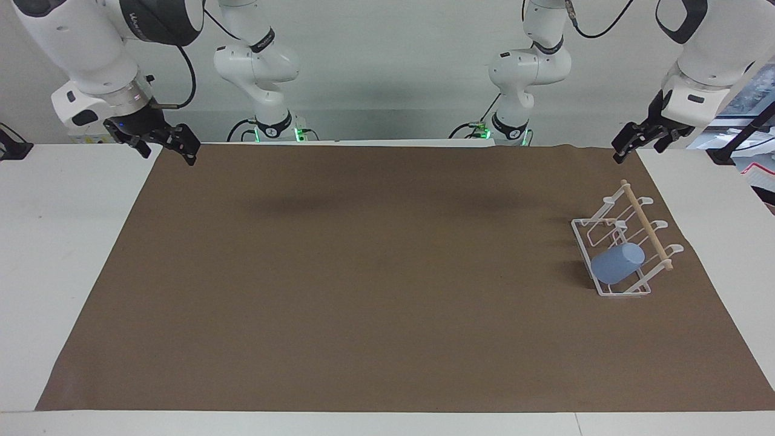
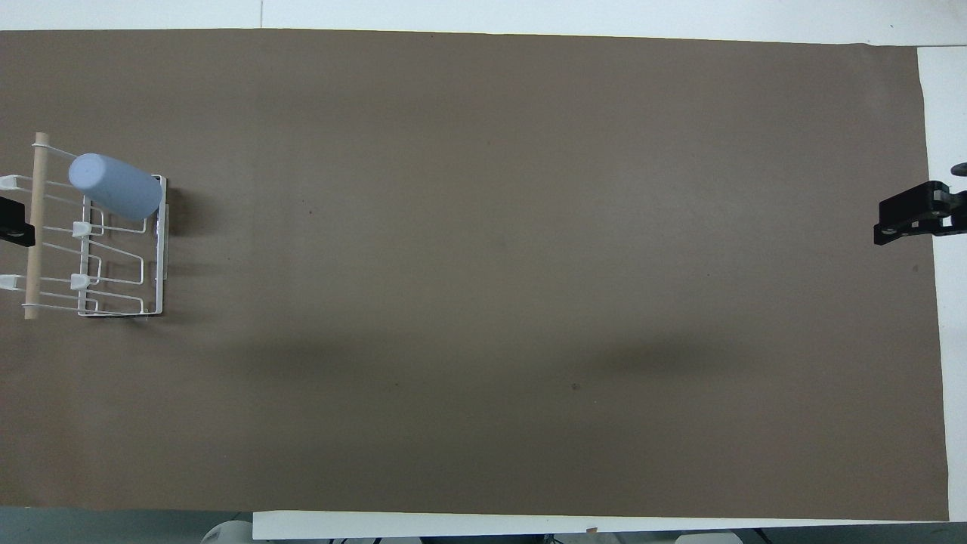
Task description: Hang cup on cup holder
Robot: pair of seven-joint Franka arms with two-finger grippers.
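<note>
Cup (image 1: 617, 264) hung on rack (image 1: 611, 292), left gripper (image 1: 629, 146) spread, empty, raised well apart, right gripper (image 1: 169, 145) spread, waiting over the mat's (image 1: 363, 272) corner

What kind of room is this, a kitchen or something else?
Most likely a robotics lab, not a kitchen. Two white robot arms are fixed at a table under a plain brown mat, and the only housewares are a rack with one cup hung on it.

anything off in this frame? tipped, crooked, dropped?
Nothing stands out. The light-blue plastic cup sits slanted over a prong of the white wire cup holder, which stands flat on the brown mat. Both grippers are clear of it.
</note>
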